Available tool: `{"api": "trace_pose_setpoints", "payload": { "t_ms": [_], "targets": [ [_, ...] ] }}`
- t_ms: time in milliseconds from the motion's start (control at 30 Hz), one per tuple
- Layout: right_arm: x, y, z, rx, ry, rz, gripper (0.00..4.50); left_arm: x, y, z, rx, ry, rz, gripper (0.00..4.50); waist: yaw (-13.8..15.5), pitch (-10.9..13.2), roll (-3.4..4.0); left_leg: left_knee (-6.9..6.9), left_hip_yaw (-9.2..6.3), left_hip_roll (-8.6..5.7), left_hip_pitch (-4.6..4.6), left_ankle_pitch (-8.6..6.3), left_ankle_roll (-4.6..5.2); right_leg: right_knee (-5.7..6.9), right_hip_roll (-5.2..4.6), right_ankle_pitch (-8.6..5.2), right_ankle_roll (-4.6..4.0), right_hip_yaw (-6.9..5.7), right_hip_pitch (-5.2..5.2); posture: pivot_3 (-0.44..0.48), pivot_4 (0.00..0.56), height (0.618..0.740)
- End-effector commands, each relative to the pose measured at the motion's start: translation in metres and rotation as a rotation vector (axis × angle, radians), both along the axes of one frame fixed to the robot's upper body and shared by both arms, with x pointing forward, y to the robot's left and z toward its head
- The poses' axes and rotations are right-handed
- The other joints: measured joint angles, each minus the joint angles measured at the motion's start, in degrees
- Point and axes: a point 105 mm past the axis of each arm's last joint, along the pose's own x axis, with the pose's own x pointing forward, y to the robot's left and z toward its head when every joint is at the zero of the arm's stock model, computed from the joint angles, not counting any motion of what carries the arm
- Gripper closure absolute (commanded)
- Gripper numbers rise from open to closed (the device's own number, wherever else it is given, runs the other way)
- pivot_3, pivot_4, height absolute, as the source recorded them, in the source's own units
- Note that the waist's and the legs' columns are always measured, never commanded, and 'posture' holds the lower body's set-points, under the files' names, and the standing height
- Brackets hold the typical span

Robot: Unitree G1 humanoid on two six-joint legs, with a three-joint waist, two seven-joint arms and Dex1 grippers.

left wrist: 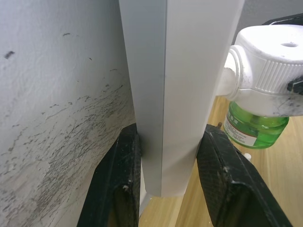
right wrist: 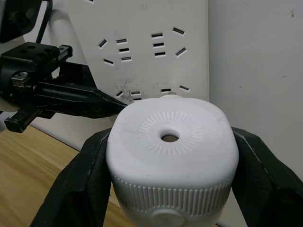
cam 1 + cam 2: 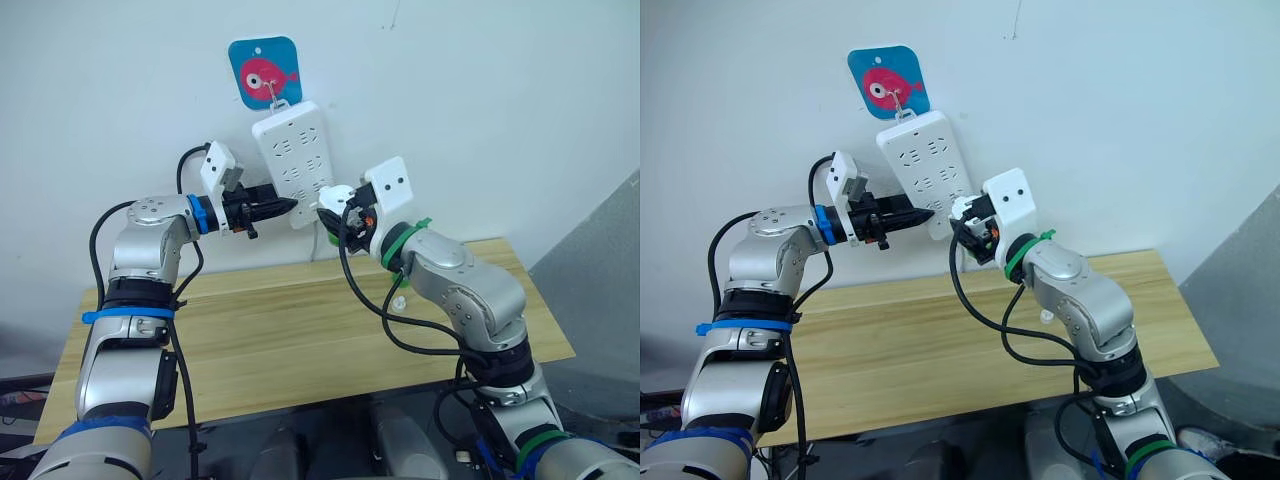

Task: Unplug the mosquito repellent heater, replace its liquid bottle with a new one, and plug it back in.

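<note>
heater (image 2: 171, 156) is sitting clamped between my right gripper (image 3: 337, 203)'s two black fingers, right up against the lower part of the power strip (image 3: 295, 160) hanging on the white wall (image 3: 500, 110); i can't tell whether its prongs are seated in a socket. the right wrist view is giving me the round vent hole and ribbed rim, while the left wrist view is showing what that one hides: a green bottle (image 1: 254, 130) hanging under the heater, cap or neck hidden. my left gripper (image 3: 281, 207) is closing on the strip's lower edge, one finger (image 1: 124, 182) on each side of it. a blue fish hook plate (image 3: 265, 70) is holding the strip up. below both arms a wooden table (image 3: 270, 340) is running along the wall, with a small whitish thing (image 3: 399, 301) lying on it near my right forearm.
</note>
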Motion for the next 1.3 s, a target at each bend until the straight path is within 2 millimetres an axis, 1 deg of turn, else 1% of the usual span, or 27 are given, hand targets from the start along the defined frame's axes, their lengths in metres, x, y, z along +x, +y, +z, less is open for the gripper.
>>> {"api": "trace_pose_setpoints", "payload": {
  "t_ms": [33, 300, 533, 667, 900, 1067, 1300],
  "targets": [
    [-0.005, 0.008, 0.021, 0.026, -0.093, 0.036, 1.49, -0.003, -0.002, 0.006, 0.011, -0.023, -0.015, 3.21, 0.0, 0.0, 0.00, 0.00, 0.00, 0.00, 0.00, 0.00, 0.00, 0.00, 0.00, 0.00, 0.00, 0.00, 0.00, -0.223, 0.156, 0.730],
    [-0.004, 0.011, 0.021, 0.016, -0.109, 0.041, 1.49, -0.005, -0.004, 0.005, 0.008, -0.009, -0.032, 3.21, -0.1, 0.0, 0.00, 0.00, 0.00, 0.00, 0.01, 0.00, 0.00, 0.02, -0.01, 0.00, 0.00, 0.00, 0.00, -0.225, 0.155, 0.730],
    [0.000, 0.007, 0.018, -0.020, -0.125, 0.019, 1.49, -0.006, -0.005, 0.005, 0.006, -0.003, -0.034, 3.21, -0.2, 0.0, 0.00, 0.00, 0.01, 0.00, 0.02, 0.00, 0.00, 0.03, -0.01, 0.00, 0.00, 0.00, -0.01, -0.225, 0.156, 0.730],
    [0.000, 0.004, 0.019, -0.010, -0.122, 0.010, 1.49, -0.006, -0.005, 0.004, 0.006, 0.000, -0.034, 3.21, -0.2, 0.0, 0.00, 0.00, 0.01, 0.01, 0.02, 0.00, 0.00, 0.03, -0.01, 0.00, 0.00, 0.00, -0.01, -0.225, 0.156, 0.730],
    [0.000, 0.003, 0.022, 0.005, -0.127, 0.005, 1.49, -0.007, -0.004, 0.004, 0.008, 0.006, -0.039, 3.21, -0.2, 0.0, 0.00, 0.00, 0.01, 0.01, 0.02, 0.00, 0.00, 0.03, -0.01, 0.00, 0.00, 0.01, -0.02, -0.225, 0.157, 0.730],
    [0.001, 0.001, 0.021, -0.006, -0.127, -0.006, 1.49, -0.007, -0.004, 0.004, 0.006, 0.008, -0.038, 3.21, -0.2, 0.0, 0.00, 0.00, 0.01, 0.01, 0.02, 0.00, 0.00, 0.03, -0.01, 0.00, 0.00, 0.01, -0.02, -0.224, 0.158, 0.730],
    [0.001, 0.003, 0.022, -0.005, -0.141, -0.006, 1.49, -0.009, -0.005, 0.003, 0.003, 0.015, -0.043, 3.21, -0.2, 0.0, 0.00, -0.01, 0.01, 0.01, 0.02, 0.00, 0.00, 0.03, -0.01, 0.00, 0.00, 0.01, -0.03, -0.223, 0.160, 0.730]
  ]
}}
